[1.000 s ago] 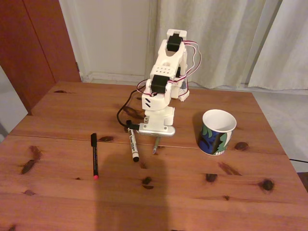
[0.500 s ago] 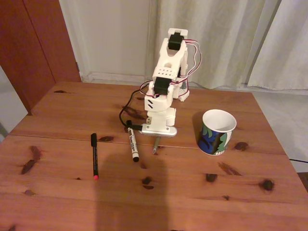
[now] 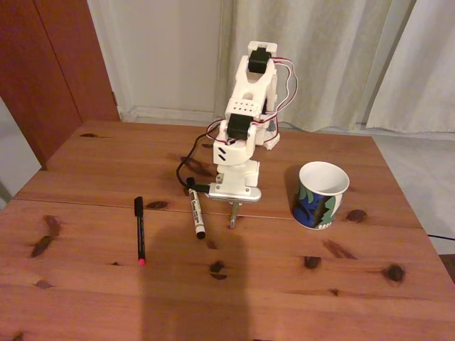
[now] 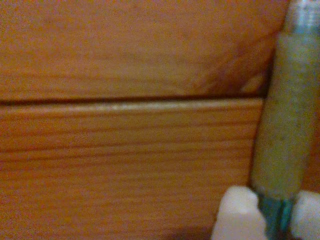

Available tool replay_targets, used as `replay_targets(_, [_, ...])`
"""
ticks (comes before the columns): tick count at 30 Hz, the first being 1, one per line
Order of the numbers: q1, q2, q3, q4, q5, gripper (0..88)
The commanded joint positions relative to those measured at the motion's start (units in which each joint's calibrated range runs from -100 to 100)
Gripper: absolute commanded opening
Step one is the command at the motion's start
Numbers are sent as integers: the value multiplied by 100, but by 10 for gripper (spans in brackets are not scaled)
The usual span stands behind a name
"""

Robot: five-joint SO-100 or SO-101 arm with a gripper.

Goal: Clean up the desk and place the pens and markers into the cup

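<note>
With the white jaws closed on the blue lower end of the slim green pen, its long axis lies nearly flat on the reddish-brown pine tabletop, and the squat blue-and-green patterned cup stands well apart to the right in the fixed view.

The arm is folded steeply forward, its gripper pointing down close above the tabletop, fingertips clamped around the green pen.
</note>
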Motion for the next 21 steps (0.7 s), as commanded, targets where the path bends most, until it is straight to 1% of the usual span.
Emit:
replay_targets(1, [-59, -132, -33, -117, 42, 8])
replay_targets(12, [-116, -2308, 589, -237, -58, 8])
replay_targets(15, [-252, -2921, 887, -908, -430, 8])
replay_targets(18, [-301, -3450, 1338, -1863, -796, 7])
replay_targets(21, [-445, -3897, 1843, -2818, -1053, 7])
